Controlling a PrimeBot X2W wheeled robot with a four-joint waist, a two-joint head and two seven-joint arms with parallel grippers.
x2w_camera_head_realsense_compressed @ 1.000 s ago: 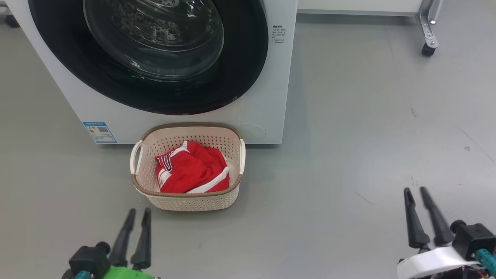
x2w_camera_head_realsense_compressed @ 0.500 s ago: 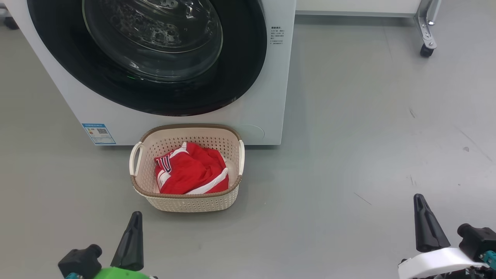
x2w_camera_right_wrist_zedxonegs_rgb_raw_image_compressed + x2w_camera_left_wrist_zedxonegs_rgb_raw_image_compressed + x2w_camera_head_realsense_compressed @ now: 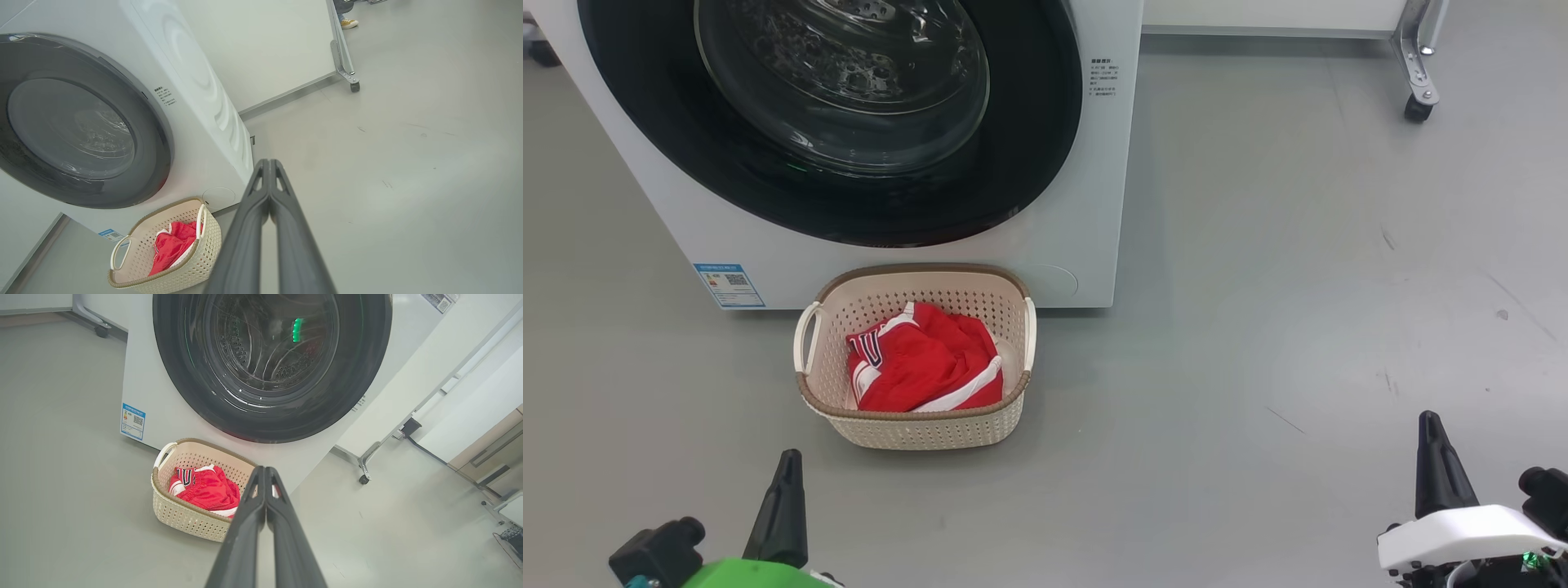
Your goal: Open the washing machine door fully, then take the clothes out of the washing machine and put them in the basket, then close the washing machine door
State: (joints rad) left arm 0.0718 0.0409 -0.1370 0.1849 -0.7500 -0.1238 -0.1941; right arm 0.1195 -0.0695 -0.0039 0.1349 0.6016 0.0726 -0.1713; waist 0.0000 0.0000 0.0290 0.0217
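The washing machine [image 3: 1098,204] is recorded in the upper left of the head view, its white front cut off by the top edge. The washing machine door [image 3: 1033,122] is found lying flat against that front, black rim and glass bowl facing outward. Perforated drum metal is made out through the glass in the left wrist view. A blue label [image 3: 729,284] is noted at the lower left corner of the machine's front.

The basket [image 3: 915,426] is set on the grey floor [image 3: 1258,327] directly below the door, left of centre in the frame and close to the machine's base; contact cannot be told. The clothes [image 3: 923,367], red with white trim, are contained within the basket, bunched at its middle.

The left gripper [image 3: 788,457] is seen at the lower left, fingers pressed together with nothing between them. The right gripper [image 3: 1429,418] is seen at the lower right, likewise closed and empty. Each wrist view shows its two fingers meeting at the tips. Both are held clear of basket and machine.

A castered metal leg [image 3: 1415,73] is noted at the upper right.
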